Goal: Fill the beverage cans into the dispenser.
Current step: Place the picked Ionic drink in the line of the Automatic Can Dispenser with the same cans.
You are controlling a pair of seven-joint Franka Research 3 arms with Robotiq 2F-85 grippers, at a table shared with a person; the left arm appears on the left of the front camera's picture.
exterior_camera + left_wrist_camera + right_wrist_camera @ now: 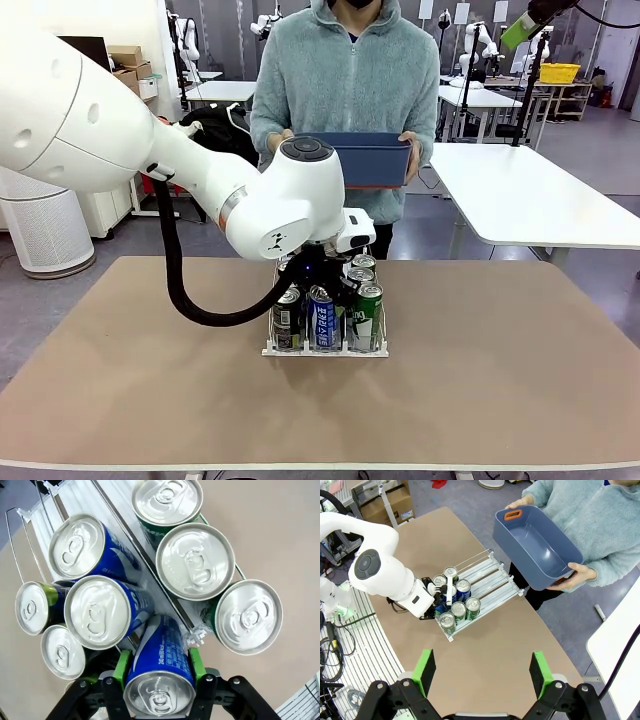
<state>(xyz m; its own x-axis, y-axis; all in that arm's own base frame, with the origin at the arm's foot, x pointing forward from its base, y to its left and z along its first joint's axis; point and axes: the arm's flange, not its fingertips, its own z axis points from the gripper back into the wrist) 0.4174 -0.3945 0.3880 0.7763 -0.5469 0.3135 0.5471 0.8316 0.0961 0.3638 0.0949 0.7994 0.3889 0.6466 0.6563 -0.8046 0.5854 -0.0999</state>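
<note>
Eight beverage cans (195,561) are showing from the left wrist: seven are standing upright in the dispenser (325,348) near the middle of the table (480,380), green ones in one outer lane, blue ones in the middle lane. The eighth, a blue can (161,677), is being squeezed between the green pads of the left gripper (159,672) at the near end of the middle lane. The right gripper (482,672) is hanging high above the table with its fingers spread wide and nothing between them. A person is holding a dark blue bin (535,547) with both hands beyond the far edge
</note>
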